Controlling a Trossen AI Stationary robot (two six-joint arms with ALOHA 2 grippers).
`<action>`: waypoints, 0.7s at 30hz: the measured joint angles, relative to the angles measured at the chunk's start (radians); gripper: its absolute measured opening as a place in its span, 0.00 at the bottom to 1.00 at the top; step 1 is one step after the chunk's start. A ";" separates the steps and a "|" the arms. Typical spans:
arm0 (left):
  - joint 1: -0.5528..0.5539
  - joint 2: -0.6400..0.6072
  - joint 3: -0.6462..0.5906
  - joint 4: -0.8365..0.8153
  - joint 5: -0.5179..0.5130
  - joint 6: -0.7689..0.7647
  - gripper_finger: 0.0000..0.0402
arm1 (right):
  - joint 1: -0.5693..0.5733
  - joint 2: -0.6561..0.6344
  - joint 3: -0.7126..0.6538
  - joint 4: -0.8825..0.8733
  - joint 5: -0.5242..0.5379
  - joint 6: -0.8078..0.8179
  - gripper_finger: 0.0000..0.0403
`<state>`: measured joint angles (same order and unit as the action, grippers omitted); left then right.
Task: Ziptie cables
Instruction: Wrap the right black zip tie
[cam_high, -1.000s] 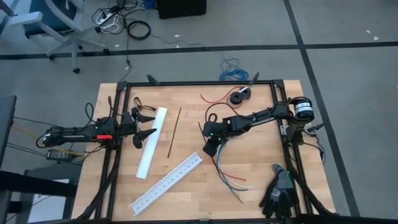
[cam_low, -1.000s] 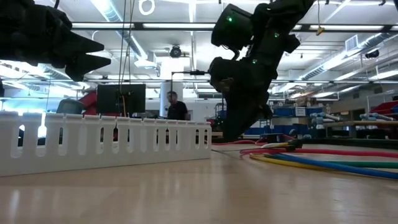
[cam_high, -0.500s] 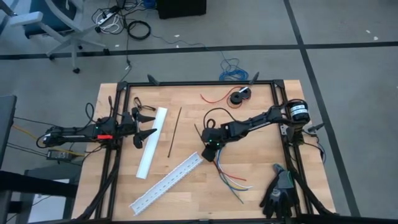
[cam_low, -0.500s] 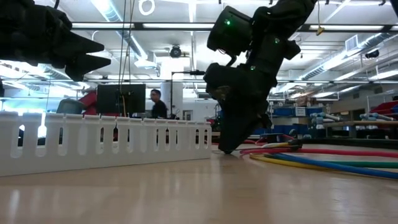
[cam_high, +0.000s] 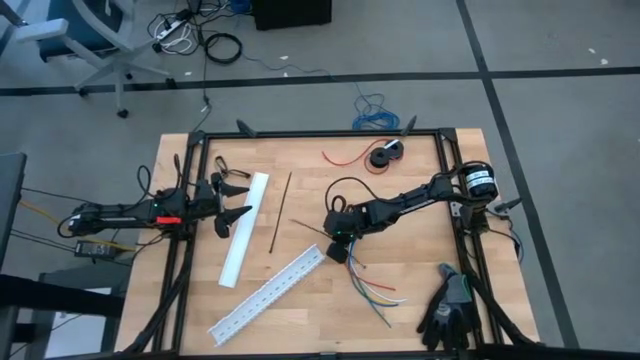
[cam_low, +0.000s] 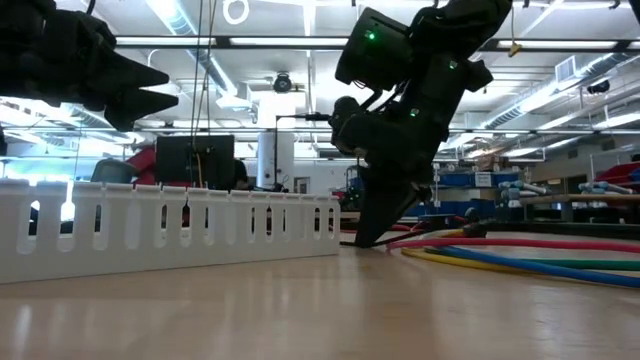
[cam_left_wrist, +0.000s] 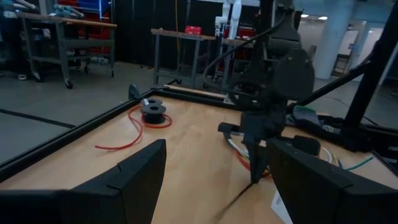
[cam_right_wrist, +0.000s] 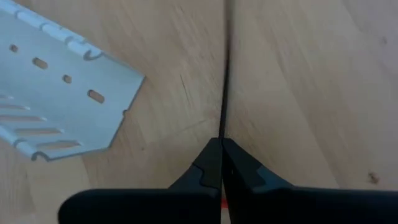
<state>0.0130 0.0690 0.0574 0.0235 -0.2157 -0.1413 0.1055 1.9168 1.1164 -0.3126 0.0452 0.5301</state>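
Observation:
The cables (cam_high: 372, 285), a bunch of coloured wires, lie fanned out on the wooden table right of centre; they also show in the low view (cam_low: 520, 262). My right gripper (cam_high: 338, 249) points steeply down at the table beside their upper end. It is shut on a thin black strip (cam_right_wrist: 224, 74) and its tips are at the wood (cam_low: 365, 242). My left gripper (cam_high: 236, 201) hangs open and level at the table's left edge, holding nothing (cam_left_wrist: 217, 180). My right gripper pinches the thin black strip (cam_right_wrist: 222, 132) partway along between its two fingertips. The fingers slant down from the table's right side and lie in line with the strip. The strip runs straight out from the tips, low over the wood.
A white slotted duct (cam_high: 268, 295) lies aslant near the front, its end close to my right gripper. A white cover strip (cam_high: 245, 228) and a second black strip (cam_high: 281, 212) lie left of centre. A red wire and spool (cam_high: 383, 155) sit at the back, black gloves (cam_high: 450, 310) at the front right.
My right gripper has sunk to the table and edged toward the near left, rolling a little. Its fingers have shut on the black strip partway along. The strip's longer end has swung toward the table's left.

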 joint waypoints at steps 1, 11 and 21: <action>0.000 0.006 0.000 0.000 -0.002 -0.001 0.71 | 0.000 -0.006 -0.002 -0.001 0.001 -0.002 0.00; 0.000 0.221 0.000 0.161 -0.022 -0.025 0.71 | -0.003 -0.100 -0.006 -0.040 0.063 -0.065 0.00; 0.000 0.640 0.092 0.375 -0.001 -0.052 0.71 | -0.031 -0.127 -0.005 -0.044 0.064 -0.115 0.00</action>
<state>0.0130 0.7093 0.1495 0.3980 -0.2165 -0.1935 0.0741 1.7901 1.1117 -0.3566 0.1094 0.4154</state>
